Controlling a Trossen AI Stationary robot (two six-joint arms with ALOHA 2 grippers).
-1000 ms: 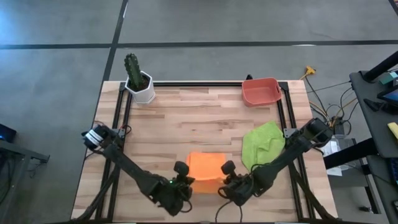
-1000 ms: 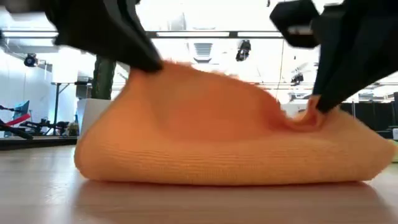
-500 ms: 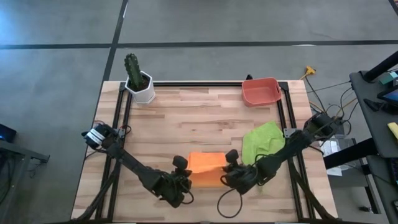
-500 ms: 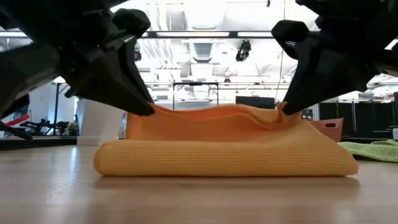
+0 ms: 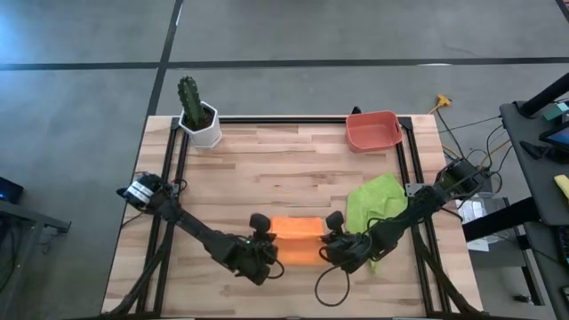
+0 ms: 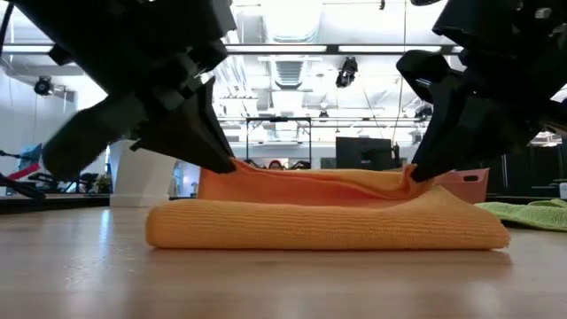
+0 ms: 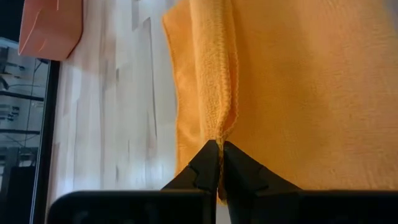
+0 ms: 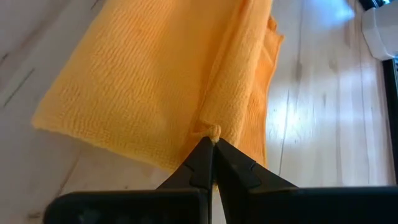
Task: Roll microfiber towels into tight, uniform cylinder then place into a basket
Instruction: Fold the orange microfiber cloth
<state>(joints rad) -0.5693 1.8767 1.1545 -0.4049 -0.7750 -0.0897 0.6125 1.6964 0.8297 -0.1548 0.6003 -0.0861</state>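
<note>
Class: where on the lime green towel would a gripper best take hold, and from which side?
Probably a raised fold on the lime green towel, pinched from above: it lies crumpled on the table, so its folds stand up while its edges lie flat against the wood.

Ribbed matt orange cloth [image 6: 328, 223]; seemingly smooth wood table [image 5: 284, 169]

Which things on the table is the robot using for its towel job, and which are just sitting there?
For the job:
orange towel, pinched by the left gripper and right gripper
green towel, waiting
red basket

Just sitting there:
cactus pot at the far corner
</note>
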